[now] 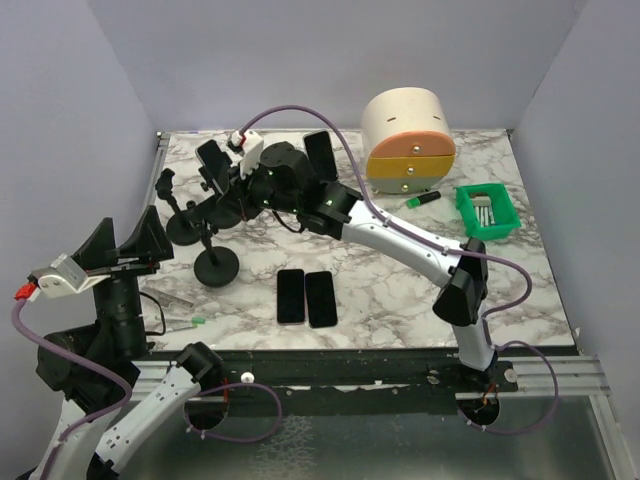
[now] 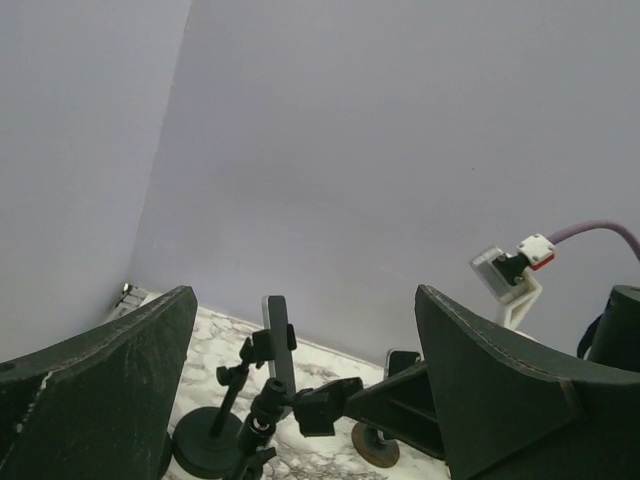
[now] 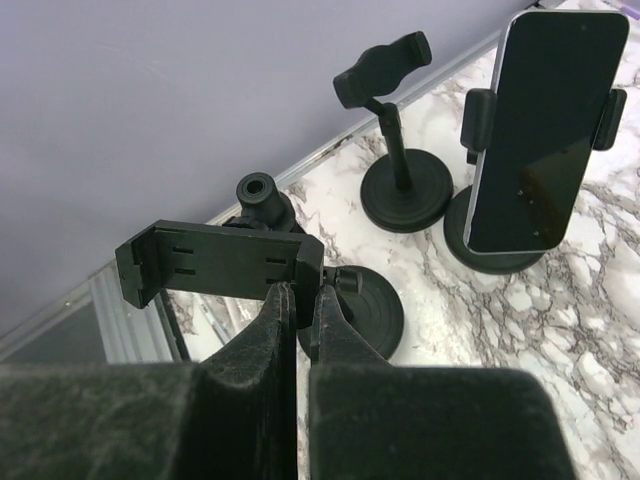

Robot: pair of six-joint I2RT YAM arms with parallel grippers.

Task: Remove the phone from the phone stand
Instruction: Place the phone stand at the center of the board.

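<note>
My right gripper (image 3: 303, 292) is shut on the right end lip of an empty black phone stand's clamp (image 3: 215, 263), at the back left of the table (image 1: 222, 197). A dark phone (image 3: 540, 130) stands upright in a second phone stand (image 3: 495, 252) just beyond it. From the left wrist view that phone (image 2: 278, 345) shows edge-on, and another clamped phone (image 2: 400, 362) stands behind. This other phone (image 1: 320, 152) leans at the back in the top view. My left gripper (image 1: 125, 240) hangs open and empty above the table's left edge, well short of the stands.
Two dark phones (image 1: 291, 296) (image 1: 321, 298) lie flat side by side near the front middle. A further empty stand (image 3: 385, 70) is near the left wall. A round cream and orange drawer box (image 1: 408, 140), a green marker (image 1: 424, 198) and a green basket (image 1: 486, 210) sit at the right.
</note>
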